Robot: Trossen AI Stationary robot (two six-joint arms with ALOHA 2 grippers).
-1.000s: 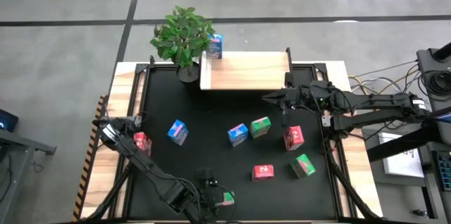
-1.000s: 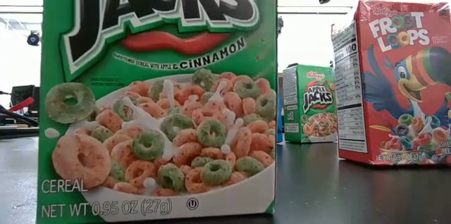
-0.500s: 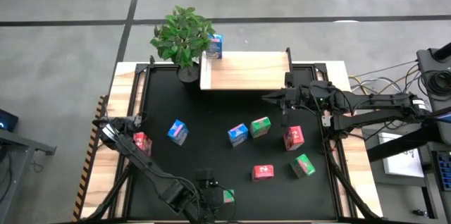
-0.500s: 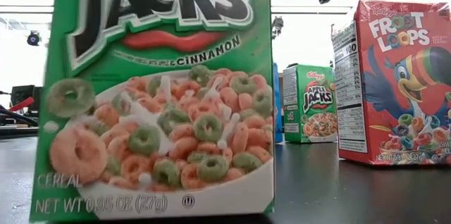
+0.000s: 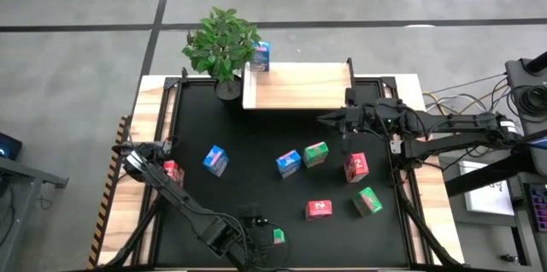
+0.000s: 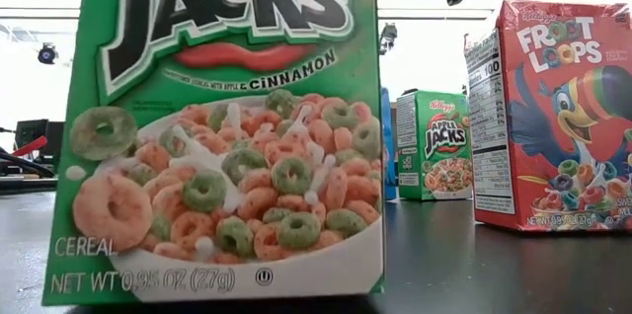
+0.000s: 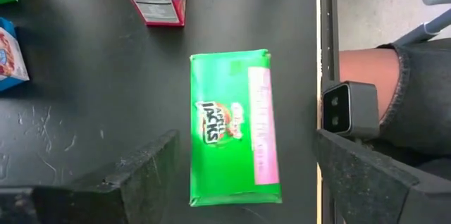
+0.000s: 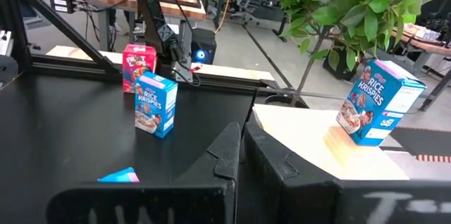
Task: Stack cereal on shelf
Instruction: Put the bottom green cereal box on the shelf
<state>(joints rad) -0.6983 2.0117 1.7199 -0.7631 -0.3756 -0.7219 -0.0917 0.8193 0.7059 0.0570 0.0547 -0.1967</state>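
A green cereal box [image 7: 232, 129] stands on the black mat at the table's near edge and fills the low view [image 6: 217, 136], leaning slightly. My left gripper [image 7: 245, 139] is open above it, one finger on the box's far side and one on its near side [image 5: 265, 237]. Several more red, blue and green boxes [image 5: 319, 209] stand on the mat. One blue box [image 5: 260, 55] stands on the left end of the wooden shelf [image 5: 299, 88]. My right gripper [image 5: 323, 119] hangs shut and level in front of the shelf, touching nothing [image 8: 236, 129]. My left gripper comes at the green box from above, slanting down, open around it. The wrist view shows a gap between each finger [image 7: 151, 168] and the box's top panel [image 7: 218, 122]. Whether a finger touches the box lower down I cannot tell.
A potted plant [image 5: 220, 43] stands at the shelf's left end. The low camera [image 7: 350, 108] sits at the table's near edge right beside the green box, with part of a person [image 7: 384, 90] beyond it. A red box [image 6: 553, 117] and a green box [image 6: 434, 146] stand farther back.
In the low view the green box has wobbled and now leans a little, its top tipped away from the table's near edge while its foot stays in place. My left gripper has shifted slightly; my right one keeps its place.
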